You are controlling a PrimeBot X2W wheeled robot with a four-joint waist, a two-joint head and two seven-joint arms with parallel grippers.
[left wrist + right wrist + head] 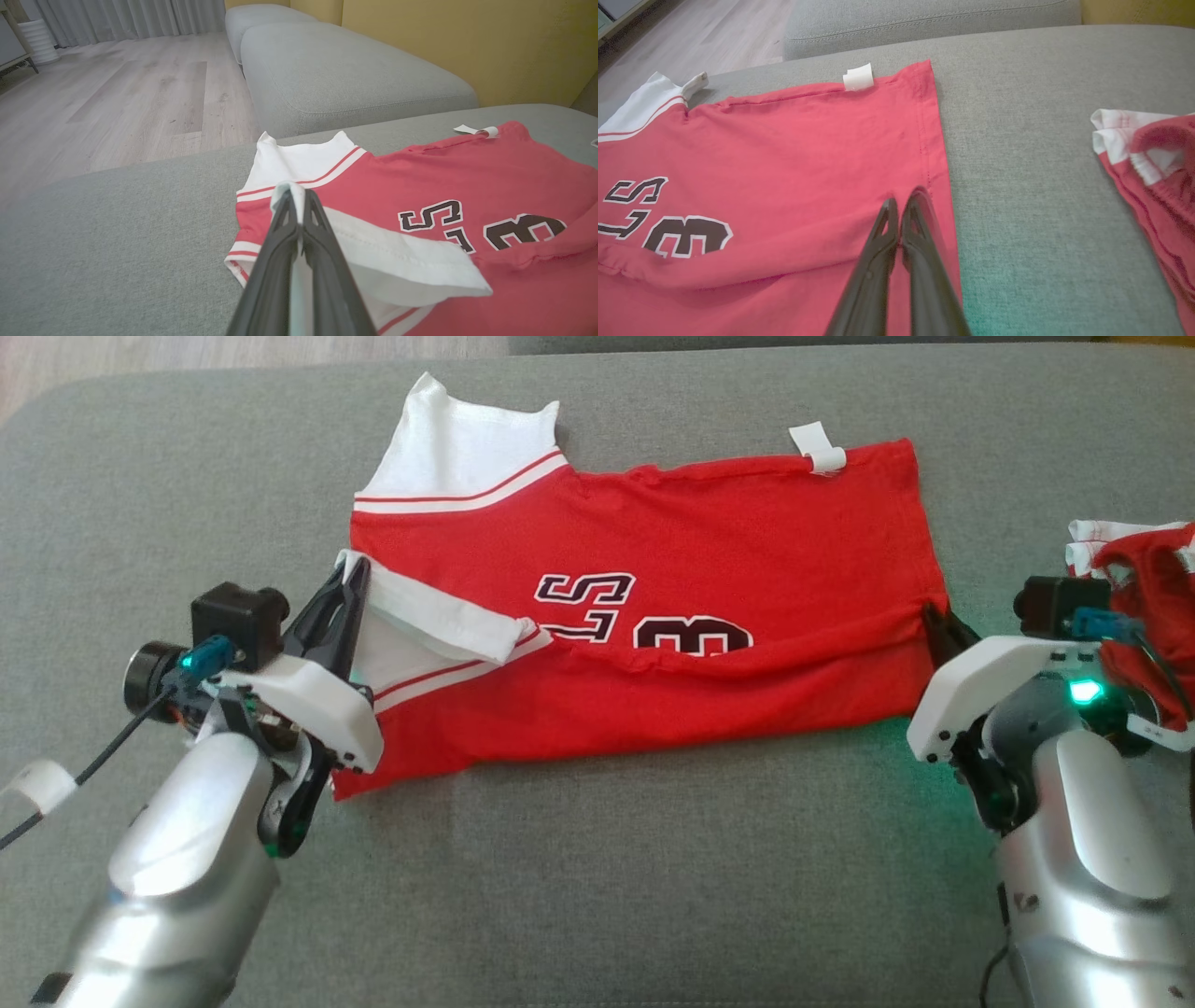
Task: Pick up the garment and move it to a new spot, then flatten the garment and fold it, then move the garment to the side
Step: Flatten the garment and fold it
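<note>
A red jersey [709, 532] with white sleeves and dark lettering lies spread on the grey sofa cushion [607, 877], its near half folded up over the print. My left gripper [350, 581] is shut on the white sleeve edge [287, 191] at the jersey's left side, holding it lifted over the red body [467, 168]. At the right hem, my right gripper [934, 616] is shut on the red fabric fold [906, 198]. The jersey [794, 140] has a white label [858, 77] at its far edge.
A second red and white garment [1134, 569] lies crumpled at the cushion's right edge, next to my right wrist, also seen as a heap [1153, 158]. Another grey sofa section [336, 70] stands beyond, with wooden floor [103, 98] to the left and a yellow wall [467, 42].
</note>
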